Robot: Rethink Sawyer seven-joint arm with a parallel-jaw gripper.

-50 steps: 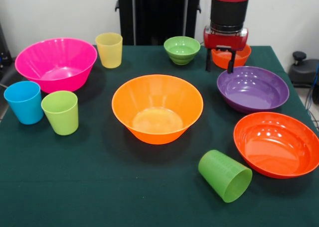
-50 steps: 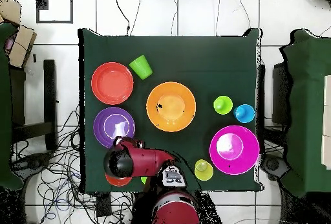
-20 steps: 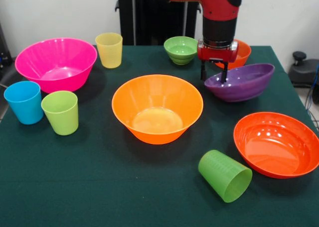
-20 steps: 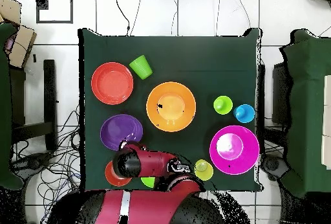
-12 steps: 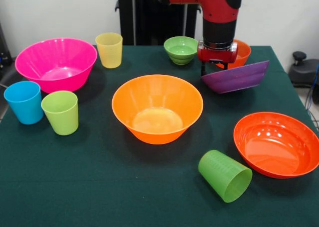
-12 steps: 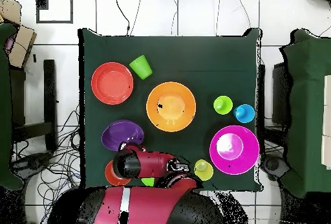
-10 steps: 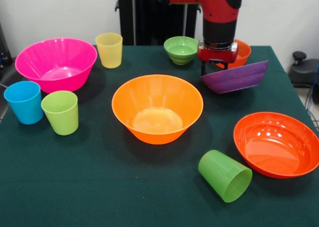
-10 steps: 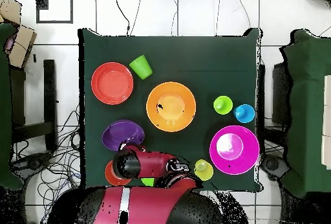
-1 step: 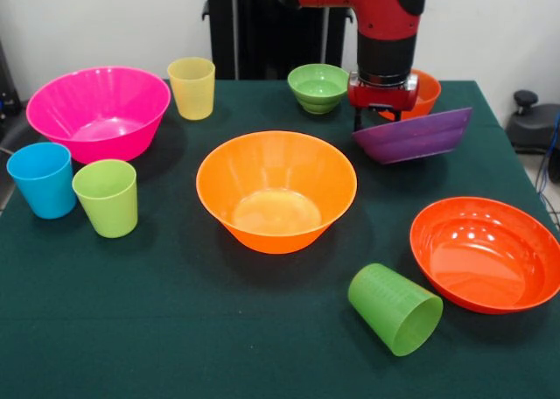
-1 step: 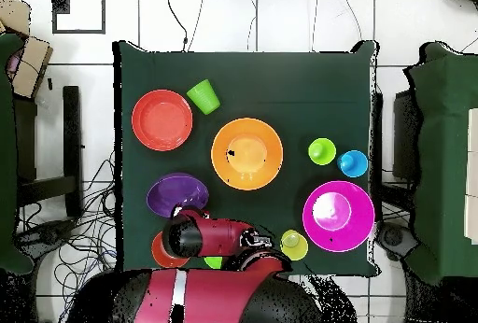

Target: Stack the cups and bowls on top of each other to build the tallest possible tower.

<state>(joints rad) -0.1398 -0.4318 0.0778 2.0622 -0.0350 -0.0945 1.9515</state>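
Purple bowl [image 9: 411, 136]: off the green table [image 9: 175, 329], tilted, one rim edge pinched in the closed gripper [image 9: 374, 119]. Beside large orange bowl [image 9: 276, 189], not yet over it. Risk: the one-sided rim hold may let the glossy bowl slip or swing during carry.

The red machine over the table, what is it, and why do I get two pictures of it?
It is a robot arm. One camera faces it across the table; the other looks straight down. Its gripper has its jaws closed on the rim of a purple bowl, holding it tilted above the cloth. Standing around are a large orange bowl, a pink bowl, a red-orange bowl, two small bowls at the back, and yellow, blue and lime cups. A green cup lies on its side.
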